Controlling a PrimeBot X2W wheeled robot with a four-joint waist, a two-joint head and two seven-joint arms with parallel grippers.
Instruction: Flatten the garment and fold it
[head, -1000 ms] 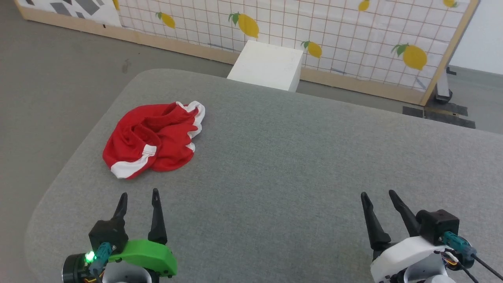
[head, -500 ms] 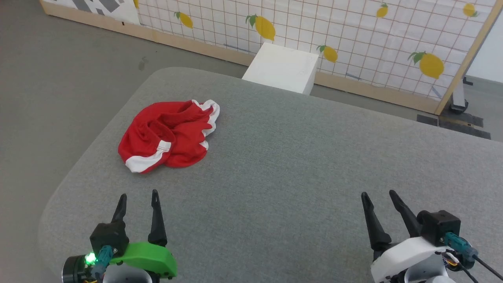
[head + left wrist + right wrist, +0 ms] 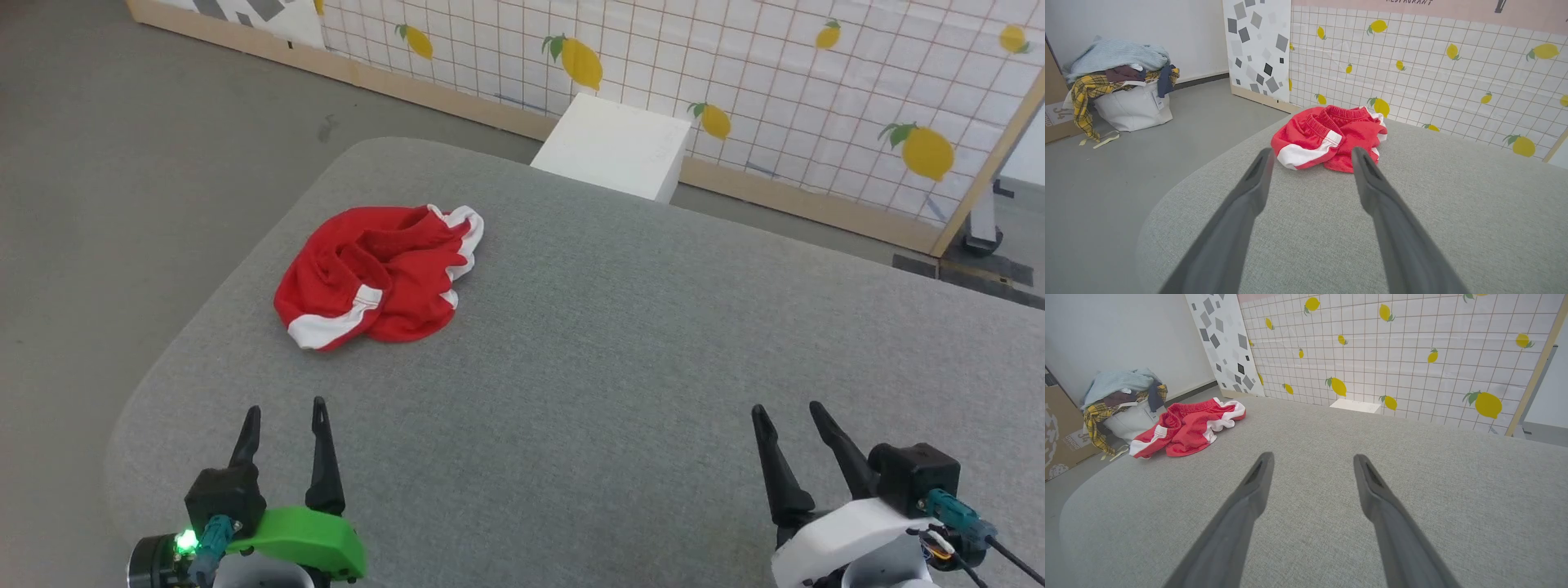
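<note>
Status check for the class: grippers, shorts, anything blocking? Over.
Left gripper open, empty. Right gripper open, empty. Shorts crumpled on table, untouched, nearer left gripper. Nothing between them.

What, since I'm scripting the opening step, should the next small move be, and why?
Probably reach the left gripper forward to the garment: it lies bunched, untouched, straight ahead of that open gripper, while the right gripper sits farther off.

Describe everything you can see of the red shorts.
The red shorts are soft fabric with white side stripes and trim and a gathered elastic waistband. They lie crumpled in a heap, not flattened or folded, toward the far left of the grey fabric-covered table, resting on it alone. The left gripper and right gripper are open and apart from them.
</note>
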